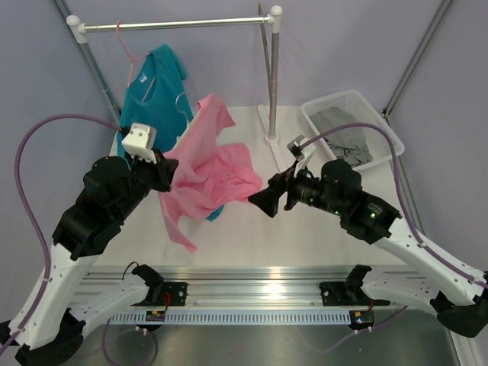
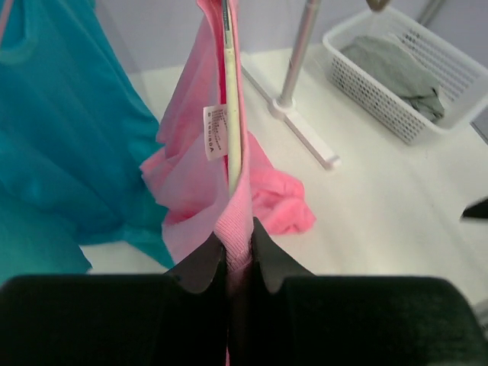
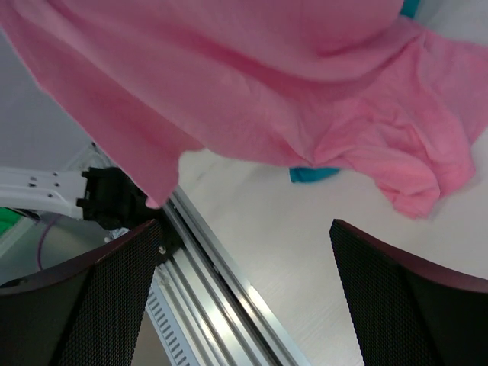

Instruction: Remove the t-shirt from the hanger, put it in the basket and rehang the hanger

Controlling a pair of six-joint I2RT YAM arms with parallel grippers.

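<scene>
1. Two arms reach in toward the pink t-shirt [image 1: 213,171], which sits left of centre over the white table [image 1: 305,244], just in front of the teal shirt [image 1: 156,84] hanging from the far rail [image 1: 175,24].
2. Left gripper [image 2: 238,244]: clenched on a ribbed fold of the t-shirt, with pink cloth pinched between its two dark fingers.
3. In the left wrist view, the pale cream hanger [image 2: 234,130] runs as a thin strip straight up from that pinch. It is still inside the t-shirt, beside a white label [image 2: 216,131].
4. One end of the t-shirt rises toward the rail. The rest sags in wrinkled folds, and its lower right part lies on the table.
5. Right gripper [image 1: 267,202]: released, with its jaws spread wide and nothing between them. It points left, just beside the right edge of the t-shirt.
6. At the far right stands a white basket [image 1: 358,97] holding a grey garment [image 1: 347,133], well apart from both grippers.
</scene>
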